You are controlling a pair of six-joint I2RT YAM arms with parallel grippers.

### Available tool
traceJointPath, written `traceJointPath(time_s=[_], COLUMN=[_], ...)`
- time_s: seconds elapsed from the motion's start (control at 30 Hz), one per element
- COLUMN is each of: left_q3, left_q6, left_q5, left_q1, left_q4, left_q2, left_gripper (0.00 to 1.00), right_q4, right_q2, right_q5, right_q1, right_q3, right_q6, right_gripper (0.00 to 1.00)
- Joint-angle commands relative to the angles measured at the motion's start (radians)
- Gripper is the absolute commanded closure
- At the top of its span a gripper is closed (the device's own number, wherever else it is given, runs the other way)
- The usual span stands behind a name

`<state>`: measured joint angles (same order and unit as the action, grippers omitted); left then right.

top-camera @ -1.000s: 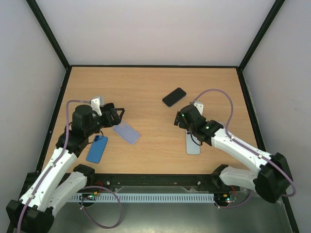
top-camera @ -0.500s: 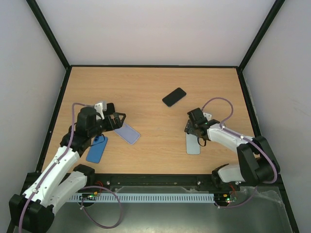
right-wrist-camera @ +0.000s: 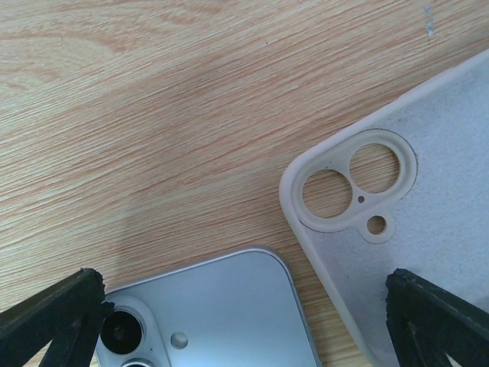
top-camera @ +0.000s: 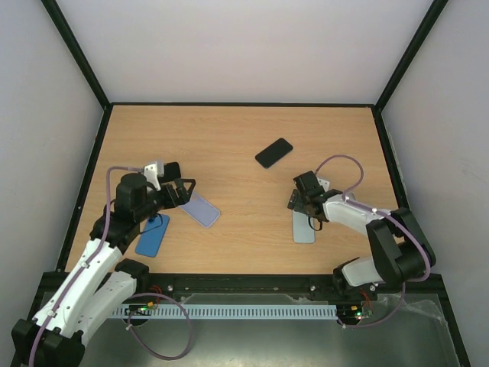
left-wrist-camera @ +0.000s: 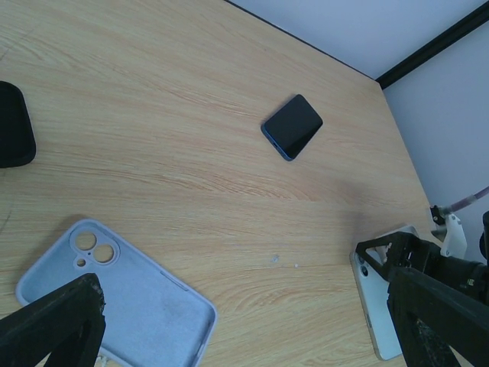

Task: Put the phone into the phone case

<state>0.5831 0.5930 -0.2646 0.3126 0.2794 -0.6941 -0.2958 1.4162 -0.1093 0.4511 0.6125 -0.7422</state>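
A silver-blue phone (top-camera: 303, 228) lies back up on the table, its camera end under my right gripper (top-camera: 299, 200). In the right wrist view the open right gripper (right-wrist-camera: 244, 329) straddles that phone (right-wrist-camera: 214, 306), and a pale phone case (right-wrist-camera: 428, 229) lies inside up just beside it, apart from it. A lavender phone case (top-camera: 199, 209) lies inside up by my left gripper (top-camera: 183, 191), which is open and empty. In the left wrist view the left gripper (left-wrist-camera: 244, 336) hangs over the lavender case (left-wrist-camera: 114, 306); the silver phone (left-wrist-camera: 374, 313) shows at far right.
A black phone (top-camera: 273, 152) lies screen up near the table's middle back. A blue phone-shaped thing (top-camera: 153, 234) lies left of the lavender case, beside the left arm. Black frame rails (top-camera: 92, 160) and white walls close the table in.
The right arm has folded back, bringing its gripper right and nearer, down over the silver phone's camera end. The left gripper shifted slightly nearer. Nothing was grasped.
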Motion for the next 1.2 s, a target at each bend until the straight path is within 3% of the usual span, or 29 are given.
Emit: traceJointPath(time_s=[0.0,0.47,0.9,1.17], left_q3=[-0.015,-0.022,-0.019,-0.025], left_q6=[0.014,0.037,0.058,0.062], left_q5=[0.006,0.008,-0.014,-0.016], left_q1=[-0.007,-0.007,-0.006,-0.007], left_q4=[0.005,0.011,0.02,0.025], left_q2=[0.004,-0.03,-0.03,-0.034], left_gripper=[0.0,0.0,0.0,0.0], right_q4=[-0.046,-0.152,-0.107,-0.131], right_q2=[-0.031,-0.261,-0.133,-0.07], right_q5=[0.079,0.12,0.132,0.068], right_q1=[-0.005,0.003,0.142,0.236], right_q3=[-0.028,-0.097,-0.078,-0.029], right_q6=[0.007,-0.061,-0.083,-0.105], right_gripper=[0.02,0.03,0.0,0.1])
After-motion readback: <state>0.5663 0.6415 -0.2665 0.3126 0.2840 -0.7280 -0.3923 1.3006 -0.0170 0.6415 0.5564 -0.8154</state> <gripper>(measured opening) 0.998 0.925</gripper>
